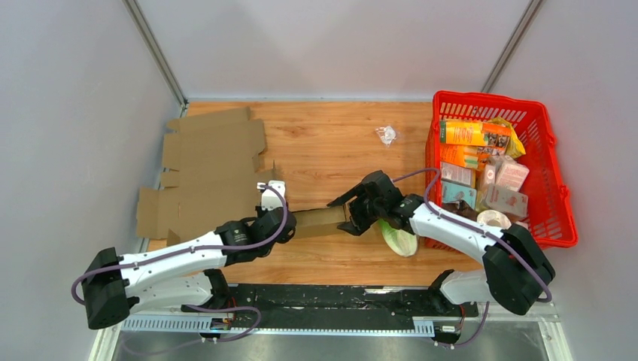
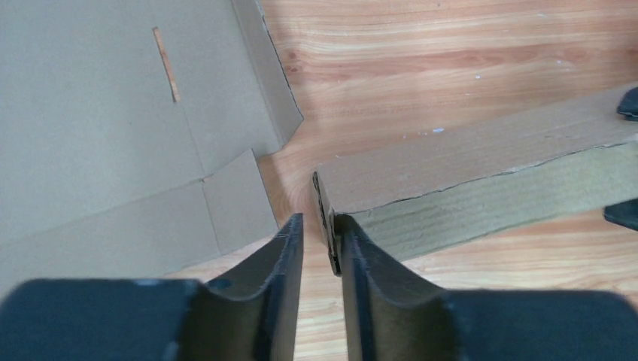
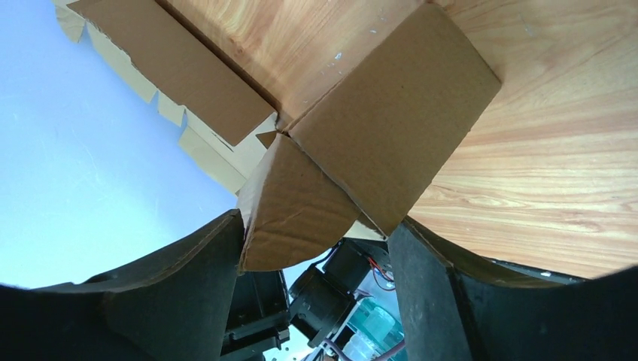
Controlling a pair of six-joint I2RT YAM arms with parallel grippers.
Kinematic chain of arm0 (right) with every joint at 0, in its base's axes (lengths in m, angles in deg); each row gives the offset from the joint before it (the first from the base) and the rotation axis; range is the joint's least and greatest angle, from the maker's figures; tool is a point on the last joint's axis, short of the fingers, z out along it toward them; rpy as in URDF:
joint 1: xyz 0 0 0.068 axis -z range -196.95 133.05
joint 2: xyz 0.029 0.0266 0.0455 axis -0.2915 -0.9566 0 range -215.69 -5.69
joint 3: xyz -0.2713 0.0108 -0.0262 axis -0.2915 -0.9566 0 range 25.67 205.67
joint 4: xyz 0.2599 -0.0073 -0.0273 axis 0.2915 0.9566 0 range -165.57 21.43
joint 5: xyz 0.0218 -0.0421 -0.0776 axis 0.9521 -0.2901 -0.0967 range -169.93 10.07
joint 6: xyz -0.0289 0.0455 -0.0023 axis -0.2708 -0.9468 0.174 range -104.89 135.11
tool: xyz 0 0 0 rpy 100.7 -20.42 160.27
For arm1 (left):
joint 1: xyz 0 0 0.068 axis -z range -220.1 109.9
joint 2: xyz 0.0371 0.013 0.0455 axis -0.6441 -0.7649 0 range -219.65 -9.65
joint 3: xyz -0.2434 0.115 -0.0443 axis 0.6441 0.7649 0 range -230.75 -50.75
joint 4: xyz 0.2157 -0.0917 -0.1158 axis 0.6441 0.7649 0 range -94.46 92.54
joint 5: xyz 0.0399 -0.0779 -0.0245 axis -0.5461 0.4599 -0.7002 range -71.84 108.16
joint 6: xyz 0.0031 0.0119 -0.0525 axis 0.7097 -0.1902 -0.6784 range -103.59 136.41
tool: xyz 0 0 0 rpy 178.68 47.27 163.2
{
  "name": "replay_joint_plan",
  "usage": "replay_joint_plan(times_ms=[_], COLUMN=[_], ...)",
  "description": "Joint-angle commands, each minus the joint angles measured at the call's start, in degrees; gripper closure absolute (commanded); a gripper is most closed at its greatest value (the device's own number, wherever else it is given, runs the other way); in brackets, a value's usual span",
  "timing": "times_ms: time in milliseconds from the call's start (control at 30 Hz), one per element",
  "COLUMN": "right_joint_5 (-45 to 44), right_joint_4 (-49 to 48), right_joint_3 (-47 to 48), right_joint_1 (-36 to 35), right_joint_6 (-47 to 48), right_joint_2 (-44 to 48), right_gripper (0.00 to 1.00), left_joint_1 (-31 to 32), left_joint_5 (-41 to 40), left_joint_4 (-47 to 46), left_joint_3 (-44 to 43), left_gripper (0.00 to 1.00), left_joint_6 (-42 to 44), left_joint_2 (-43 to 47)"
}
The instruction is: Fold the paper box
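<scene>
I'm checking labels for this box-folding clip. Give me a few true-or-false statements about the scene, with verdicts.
1. The red basket stands on the right side of the table. True.
2. The basket is empty. False: it holds packaged goods.
3. One end of the folded cardboard piece sits between the fingers of the right end effector. True.
4. The flat cardboard sheet lies inside the basket. False: it lies on the table's left side.
5. The left end effector reaches into the basket. False: its tips are at the folded piece's other end.
</scene>
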Motion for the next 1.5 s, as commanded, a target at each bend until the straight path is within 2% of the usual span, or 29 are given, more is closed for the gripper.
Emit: replay_joint_plan(times_ms=[0,133,167,300,400,433,467,533,567,667,767,933,1167,1300,1400,1467], right_joint_5=[-1.6,-2.0,-1.8,-1.7,-2.1,-2.3,-2.5,-2.9,-3.0,-2.8,-2.7,-2.5,-2.0,-2.3,-1.3,1.6], right_joint_4=[-3.3,-3.6,-4.0,-4.7,-4.4,-4.8,-4.9,-5.7,-5.8,-7.1,-7.4,-7.8,-9.2,-9.5,-9.9,-10.0], right_joint_3=[-1.1,-1.8,-2.0,-2.5,-2.6,-2.9,-3.0,-3.5,-3.7,-4.4,-4.3,-4.3,-4.6,-3.8,-3.8,-2.9], right_joint_1=[-0.4,-0.5,-0.5,-0.5,-0.5,-0.4,-0.5,-0.5,-0.5,-0.5,-0.5,-0.5,-0.4,-0.4,0.4,0.5], right_joint_6=[-0.5,1.1,1.3,2.4,3.4,3.5,3.7,4.3,4.3,4.6,5.6,7.0,11.9,27.4,32.2,36.6], right_joint_2=[-1.5,-2.3,-2.3,-2.8,-2.8,-2.8,-3.0,-3.0,-3.1,-3.7,-3.9,-4.5,-4.5,-2.4,-1.7,-1.6], right_gripper=[0.29,0.31,0.32,0.36,0.40,0.41,0.43,0.48,0.48,0.51,0.57,0.63,0.63,0.56,0.53,0.46], left_joint_1=[0.3,0.4,0.4,0.4,-0.8,-1.7,-3.0,-7.5,-9.1,-13.1,-14.2,-14.3,-16.1,-16.1,-16.1,-16.1], left_joint_5=[3.8,6.8,10.2,17.1,19.6,20.9,24.8,31.3,33.6,39.5,40.6,38.4,35.5,35.5,42.5,48.1], left_joint_4=[-2.8,-0.4,0.3,6.6,11.6,12.7,13.9,13.2,9.4,2.1,-2.3,-6.6,-8.5,-9.6,-11.0,-9.6], left_joint_3=[2.2,2.6,2.7,-0.3,-5.2,-9.0,-10.6,-13.0,-12.7,-10.5,-7.9,-1.8,6.7,9.6,7.4,4.5], left_gripper=[0.62,0.52,0.51,0.51,0.52,0.55,0.62,0.70,0.76,0.82,0.88,0.90,0.91,0.91,0.84,0.78], left_joint_6=[2.8,5.2,7.3,9.0,9.2,9.6,10.1,9.7,9.8,8.5,7.1,5.4,4.9,4.7,6.4,8.4], left_joint_2=[4.8,8.2,9.2,15.4,15.9,15.1,13.9,10.8,9.8,5.8,3.5,3.7,8.4,9.8,12.1,13.9])
